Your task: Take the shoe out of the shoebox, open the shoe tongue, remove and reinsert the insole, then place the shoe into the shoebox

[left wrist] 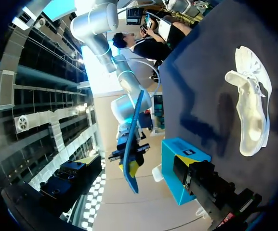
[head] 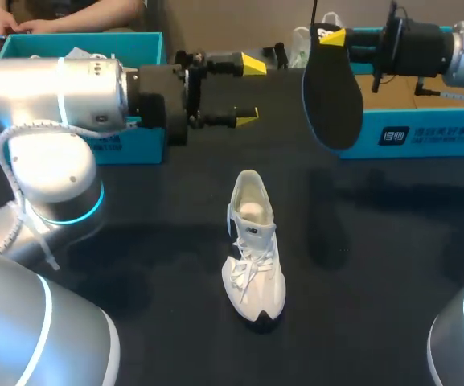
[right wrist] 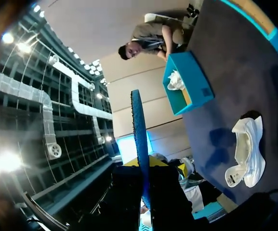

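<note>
Shoe: white lace-up sneaker (head: 253,241) — upright mid-way across the dark table (head: 159,209), toe toward the robot.
Insole: dark flat foam insole (head: 332,100) — out of the shoe, hanging in the air.
Right gripper (head: 330,36): pinching the insole's upper end.
Left gripper (head: 248,90): fingers spread, nothing between them.
Boxes: teal cardboard shoebox (head: 135,149) far left, second teal box (head: 424,133) far right.

You get no readable text here.
- right shoebox (head: 424,141), front wall: black rectangular mark plus row of characters, too small to make out.
- left shoebox (head: 127,149), front wall: dark print, partly hidden.
- shoe (head: 252,233), side: small dark emblem, illegible.
</note>
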### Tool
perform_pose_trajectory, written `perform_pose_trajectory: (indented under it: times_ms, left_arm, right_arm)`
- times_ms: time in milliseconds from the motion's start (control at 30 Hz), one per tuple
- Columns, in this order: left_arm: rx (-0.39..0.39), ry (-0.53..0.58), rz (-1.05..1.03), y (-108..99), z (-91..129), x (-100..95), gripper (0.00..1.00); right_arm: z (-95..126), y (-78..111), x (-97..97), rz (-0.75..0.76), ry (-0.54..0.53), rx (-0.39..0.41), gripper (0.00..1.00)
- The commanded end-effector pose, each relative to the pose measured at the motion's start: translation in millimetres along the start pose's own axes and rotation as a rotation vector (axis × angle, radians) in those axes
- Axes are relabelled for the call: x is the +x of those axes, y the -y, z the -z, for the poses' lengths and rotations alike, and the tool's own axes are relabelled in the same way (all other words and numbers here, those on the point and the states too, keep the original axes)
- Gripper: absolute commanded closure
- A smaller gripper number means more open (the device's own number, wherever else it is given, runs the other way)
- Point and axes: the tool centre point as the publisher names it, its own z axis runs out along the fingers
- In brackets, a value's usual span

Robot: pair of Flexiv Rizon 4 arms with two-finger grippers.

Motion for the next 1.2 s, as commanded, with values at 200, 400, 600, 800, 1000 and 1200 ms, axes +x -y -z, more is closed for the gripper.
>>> perform_pose_trajectory:
  times_ms: [200,400,600,800,1000,1200]
  left_arm:
    - [0.000,0.067,-0.013,-1,-33,-1.8,0.01]
    - [0.002,0.076,-0.019,-3,-46,-1.1,0.13]
    - [-0.013,0.094,-0.022,-9,-62,-1.1,0.24]
    - [-0.025,0.106,-0.028,-10,-72,-1.7,0.52]
    - [-0.019,0.111,-0.027,-8,-75,-1.7,0.80]
    - [-0.016,0.106,-0.025,-7,-71,2.0,1.00]
  right_arm:
    - [-25,-9.7,-4.6,-0.043,0.000,0.046,1.00]
    - [-36,-8.8,-6.8,-0.053,-0.005,0.050,1.00]
    - [-44,-6.2,-9.6,-0.063,-0.008,0.056,1.00]
    - [-47,-3.6,-11.9,-0.068,-0.014,0.053,1.00]
    - [-48,-2.7,-13.6,-0.068,-0.020,0.045,1.00]
    - [-48,-2.0,-14.4,-0.069,-0.022,0.040,1.00]
